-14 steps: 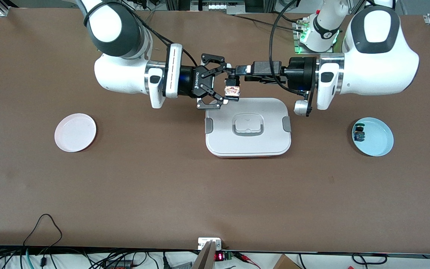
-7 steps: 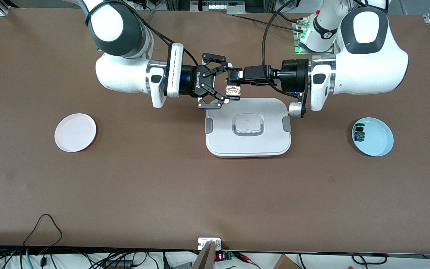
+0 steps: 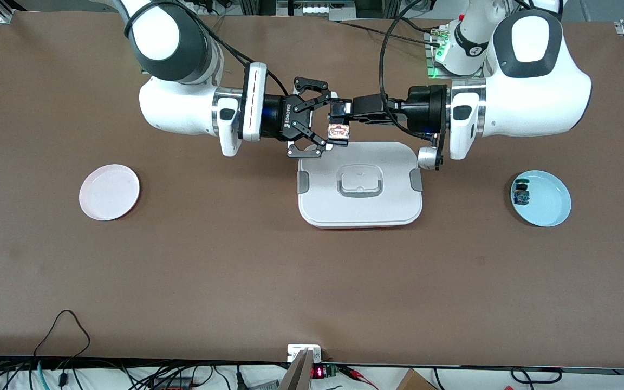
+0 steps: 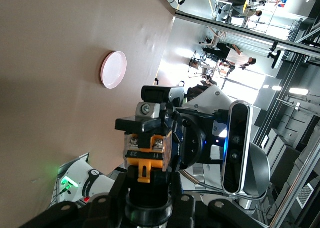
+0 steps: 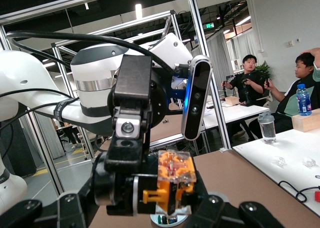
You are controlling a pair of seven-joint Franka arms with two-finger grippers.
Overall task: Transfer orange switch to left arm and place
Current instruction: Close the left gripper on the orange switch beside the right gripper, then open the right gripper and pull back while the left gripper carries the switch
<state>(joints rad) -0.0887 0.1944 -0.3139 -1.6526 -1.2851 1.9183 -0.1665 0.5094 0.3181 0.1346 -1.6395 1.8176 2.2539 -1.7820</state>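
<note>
My left gripper (image 3: pixel 339 122) is shut on the orange switch (image 3: pixel 338 131) and holds it in the air over the edge of the white box (image 3: pixel 359 184) that lies toward the arms' bases. In the left wrist view the fingers (image 4: pixel 107 200) clamp the switch's black body (image 4: pixel 150 148). My right gripper (image 3: pixel 320 122) also holds the switch, with one finger on each side of it. In the right wrist view the switch (image 5: pixel 172 183) is held between my right gripper's fingers.
A pink plate (image 3: pixel 109 192) lies toward the right arm's end of the table. A light blue plate (image 3: pixel 553 208) lies toward the left arm's end and holds a small blue switch (image 3: pixel 520 194). Cables run along the table edge nearest the front camera.
My left arm has moved toward the right arm's end and closed its gripper on the orange switch that the right gripper holds. The right arm has barely moved.
</note>
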